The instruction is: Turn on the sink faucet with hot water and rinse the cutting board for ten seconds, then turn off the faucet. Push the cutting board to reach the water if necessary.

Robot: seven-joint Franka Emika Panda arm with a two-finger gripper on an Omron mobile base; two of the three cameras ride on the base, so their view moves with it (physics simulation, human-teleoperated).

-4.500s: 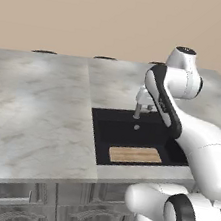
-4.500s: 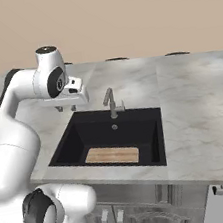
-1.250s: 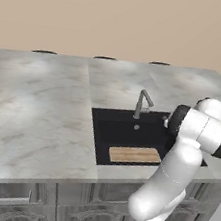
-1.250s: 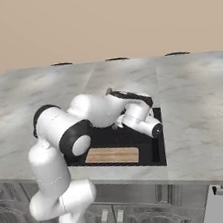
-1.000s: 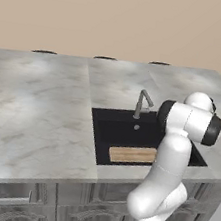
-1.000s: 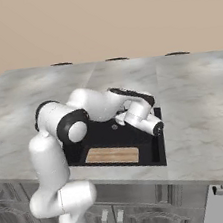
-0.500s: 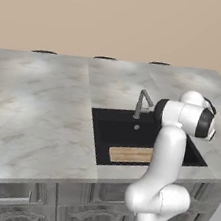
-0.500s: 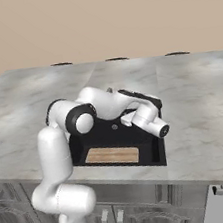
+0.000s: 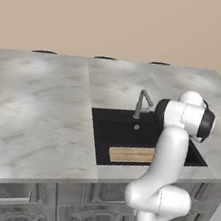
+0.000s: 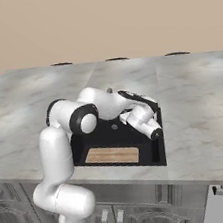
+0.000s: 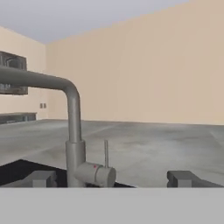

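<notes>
The black sink [image 9: 114,131] is sunk into the marble counter. A tan cutting board [image 9: 130,154] lies flat along its front wall, also seen in the right base view [image 10: 112,155]. The slim grey faucet [image 9: 141,103] stands at the back rim, and no water runs from it. In the hand view the faucet [image 11: 75,144] rises close ahead, left of centre, with its thin upright lever [image 11: 106,153] beside the base. My gripper [image 11: 112,179] is open and empty, level with the faucet base and apart from it. My white hand [image 10: 144,121] hangs over the sink's right half.
Grey marble counter [image 9: 37,106] spreads wide to the left of the sink and behind it, up to a beige wall. Grey cabinet fronts [image 9: 17,199] run below the counter's front edge. My own arm [image 9: 168,157] hides the sink's right side in the left base view.
The arm has swung forward and folded over the basin, carrying the hand toward the faucet. The gripper stayed open. The cutting board has not moved.
</notes>
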